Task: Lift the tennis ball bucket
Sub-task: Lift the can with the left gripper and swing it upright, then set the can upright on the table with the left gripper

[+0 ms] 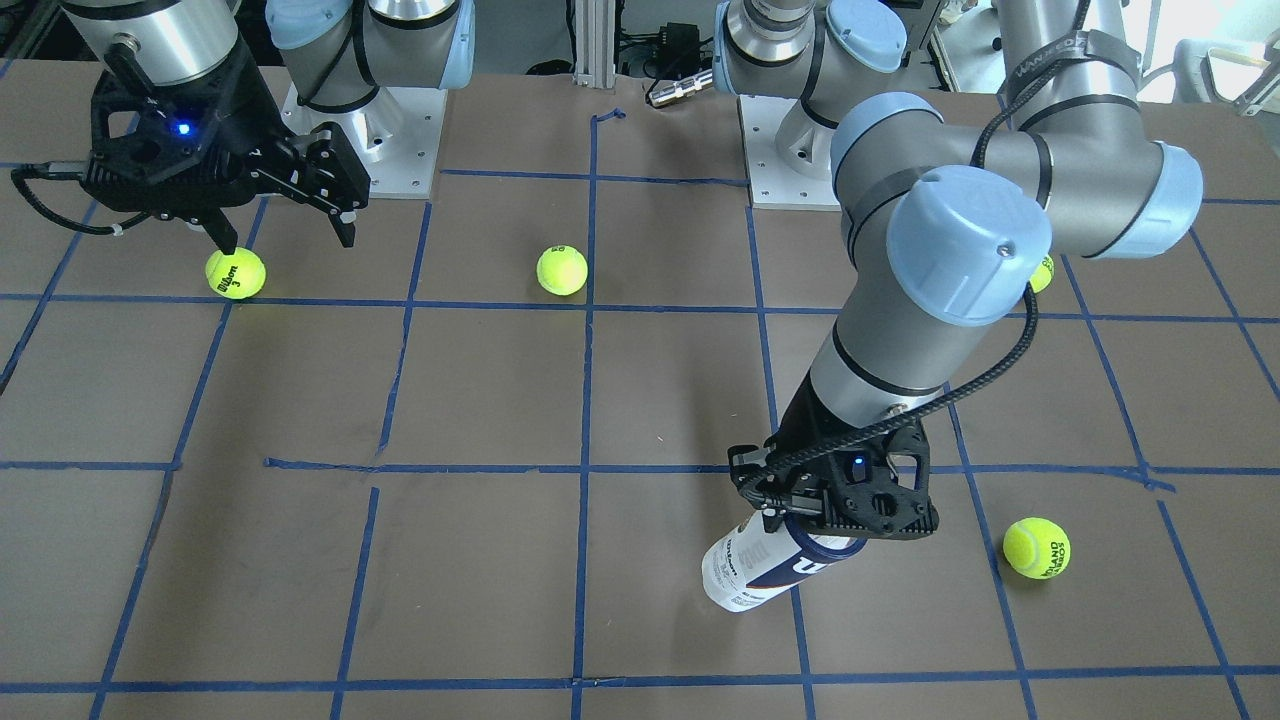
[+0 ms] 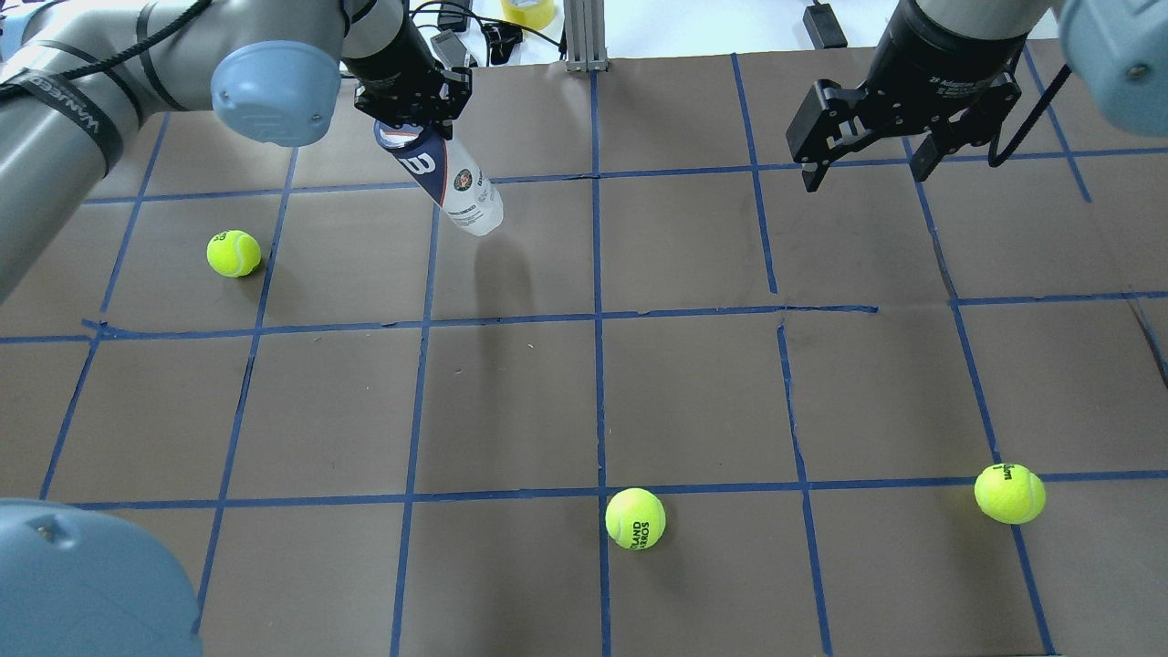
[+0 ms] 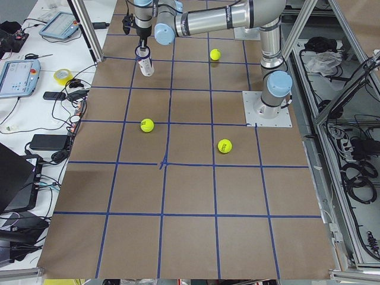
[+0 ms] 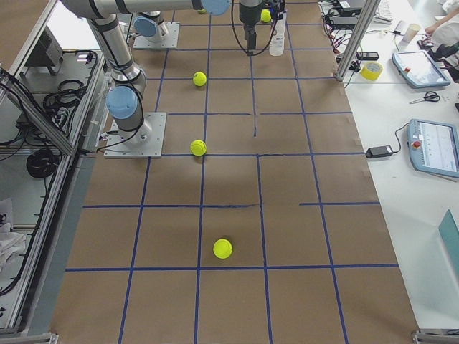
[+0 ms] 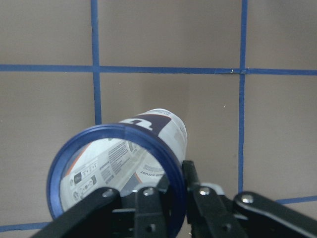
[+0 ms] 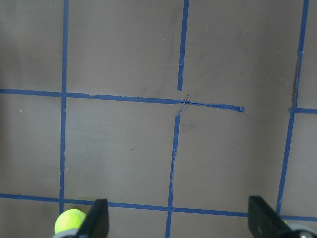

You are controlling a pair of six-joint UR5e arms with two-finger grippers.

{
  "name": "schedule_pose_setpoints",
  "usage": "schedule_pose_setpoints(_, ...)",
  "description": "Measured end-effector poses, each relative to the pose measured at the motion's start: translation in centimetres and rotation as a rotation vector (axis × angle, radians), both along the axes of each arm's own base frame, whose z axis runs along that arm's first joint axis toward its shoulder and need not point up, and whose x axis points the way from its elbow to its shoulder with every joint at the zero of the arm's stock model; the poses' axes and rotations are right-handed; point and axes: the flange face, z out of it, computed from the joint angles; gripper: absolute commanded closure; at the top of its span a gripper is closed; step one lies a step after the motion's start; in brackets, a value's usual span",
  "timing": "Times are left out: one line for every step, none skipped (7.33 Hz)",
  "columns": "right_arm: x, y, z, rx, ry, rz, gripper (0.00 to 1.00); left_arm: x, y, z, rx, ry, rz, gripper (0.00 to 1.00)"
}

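The tennis ball bucket [image 2: 453,181] is a slim clear can with a white-and-navy label and a dark blue rim. My left gripper [image 2: 415,128] is shut on its rim end and holds it tilted, clear of the brown table, with a shadow below it. In the front view the bucket [image 1: 765,565] hangs under that gripper [image 1: 818,522]. The left wrist view looks down into its open blue rim [image 5: 116,173], which is clamped between the fingers [image 5: 148,208]. My right gripper [image 2: 862,176] is open and empty above the table, and in the front view it [image 1: 288,243] hovers by a loose ball.
Loose yellow tennis balls lie on the taped table: one [image 2: 234,253] near the left arm, one [image 2: 635,518] at the near middle, one [image 2: 1009,493] at the near right. The right wrist view shows a ball [image 6: 69,221] by the right gripper's finger.
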Motion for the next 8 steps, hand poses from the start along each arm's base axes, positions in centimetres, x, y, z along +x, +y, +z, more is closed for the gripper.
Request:
schedule_pose_setpoints(0.0,0.0,0.0,0.001,0.0,0.0,0.0,-1.8,0.3,-0.6,0.003,-0.029,-0.025,1.0)
schedule_pose_setpoints(0.0,0.0,-0.1,0.002,0.0,-0.001,0.0,-3.3,0.4,-1.5,0.007,-0.045,-0.043,1.0)
schedule_pose_setpoints(0.0,0.0,-0.1,0.002,0.0,0.0,0.0,-4.4,0.4,-2.2,0.006,-0.056,-0.054,1.0)
schedule_pose_setpoints(0.0,0.0,-0.1,0.002,0.0,0.0,0.0,-5.1,0.5,-2.8,0.006,-0.068,-0.062,0.71)
schedule_pose_setpoints(0.0,0.0,-0.1,0.003,0.0,0.0,0.0,-5.5,0.6,-3.1,0.008,-0.081,-0.055,0.01)
schedule_pose_setpoints(0.0,0.0,-0.1,0.003,0.0,0.0,0.0,-5.9,0.7,-3.4,0.012,-0.082,-0.039,0.0)
schedule_pose_setpoints(0.0,0.0,-0.1,0.003,0.0,0.0,0.0,-6.2,0.8,-3.5,0.017,-0.079,-0.025,0.0)
schedule_pose_setpoints(0.0,0.0,-0.1,0.003,0.0,0.0,0.0,-6.5,1.0,-3.4,0.019,-0.076,-0.021,0.0)
